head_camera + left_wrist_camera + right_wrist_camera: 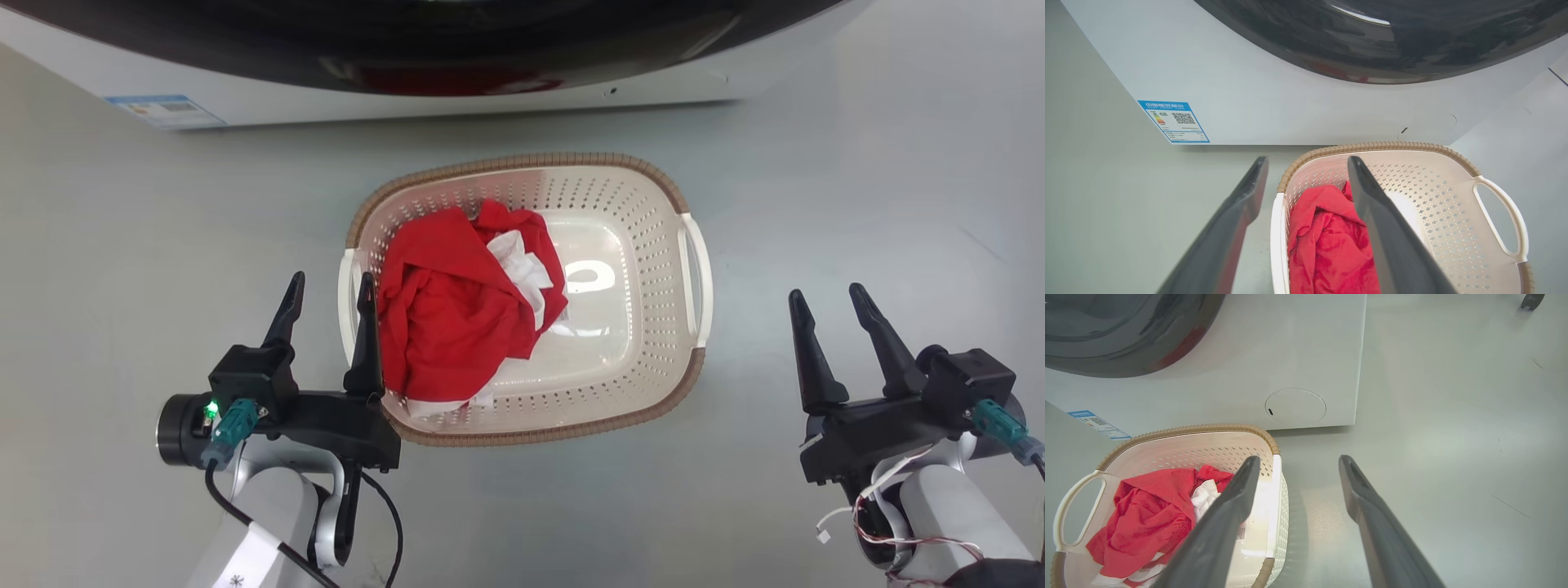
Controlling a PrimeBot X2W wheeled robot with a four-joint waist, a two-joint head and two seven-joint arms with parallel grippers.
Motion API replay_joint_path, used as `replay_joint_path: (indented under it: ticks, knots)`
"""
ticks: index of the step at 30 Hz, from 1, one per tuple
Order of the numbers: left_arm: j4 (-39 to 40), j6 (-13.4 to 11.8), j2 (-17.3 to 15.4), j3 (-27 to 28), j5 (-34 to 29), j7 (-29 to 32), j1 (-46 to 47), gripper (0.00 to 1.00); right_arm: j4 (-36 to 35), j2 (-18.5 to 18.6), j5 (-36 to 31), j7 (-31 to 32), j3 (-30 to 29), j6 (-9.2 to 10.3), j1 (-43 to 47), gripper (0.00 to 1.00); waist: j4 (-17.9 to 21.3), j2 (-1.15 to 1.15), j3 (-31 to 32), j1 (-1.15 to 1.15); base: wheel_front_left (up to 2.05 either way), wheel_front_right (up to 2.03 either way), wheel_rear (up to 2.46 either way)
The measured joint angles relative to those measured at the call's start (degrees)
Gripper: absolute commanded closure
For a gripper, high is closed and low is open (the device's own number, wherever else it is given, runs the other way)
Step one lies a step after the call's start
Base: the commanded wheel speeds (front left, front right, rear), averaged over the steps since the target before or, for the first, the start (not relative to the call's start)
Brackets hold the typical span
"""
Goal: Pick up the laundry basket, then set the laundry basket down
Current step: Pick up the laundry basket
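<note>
Judging progress (head view): the pickup is not yet made, as I read it. The laundry basket (pixel 522 161) sits on the floor (pixel 122 245) just before the washing machine (pixel 457 98), so grasp, lift and set-down are all left to do.
Left gripper (head view): the left gripper (pixel 332 282) is spread wide, one finger outside the basket's left handle (pixel 347 306) and the other over the inside. Whether either touches cannot be told.
Right gripper (head view): the right gripper (pixel 826 294) is parted with nothing in it, well apart from the right handle (pixel 700 278).
Basket look (head view): upright, with cream-white perforated walls and a brown braided rim. A red garment (pixel 449 318) with white cloth (pixel 522 265) is heaped toward its left half, and the rest of the bottom is bare.
Left wrist view: the fingers straddle the near white handle, with the red garment below the inner finger. A blue label (pixel 1173 121) is on the machine front.
Right wrist view: the fingers are parted and the gap lies over bare floor beside the basket. One finger crosses in front of the basket's inside, so that side is ungrasped.
</note>
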State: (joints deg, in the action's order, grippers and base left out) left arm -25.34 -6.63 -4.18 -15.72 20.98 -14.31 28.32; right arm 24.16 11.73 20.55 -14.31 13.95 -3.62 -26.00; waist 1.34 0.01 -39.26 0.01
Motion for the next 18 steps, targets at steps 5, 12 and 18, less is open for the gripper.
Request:
replay_joint_path:
  ticks: [5,12,18]
  knots:
    - [-1.59,0.0,0.29,0.04,0.04,0.0,1.05,0.0,1.56,-0.93,0.01,-0.15,0.05,-0.42,-1.99,0.0,0.12,0.0,-2.69,0.0,0.0,0.0,0.0]
    - [-4.45,0.09,0.66,0.15,0.6,-0.01,3.38,0.0,4.31,-1.31,0.01,-0.23,0.1,-0.9,-4.73,0.0,0.0,0.0,-5.84,0.0,0.0,0.0,0.0]
    - [-8.08,0.65,0.67,0.6,1.0,-0.01,5.57,0.0,7.05,-2.63,0.01,-0.24,1.11,-1.3,-8.18,0.0,0.04,0.01,-7.61,0.0,0.0,0.0,0.0]
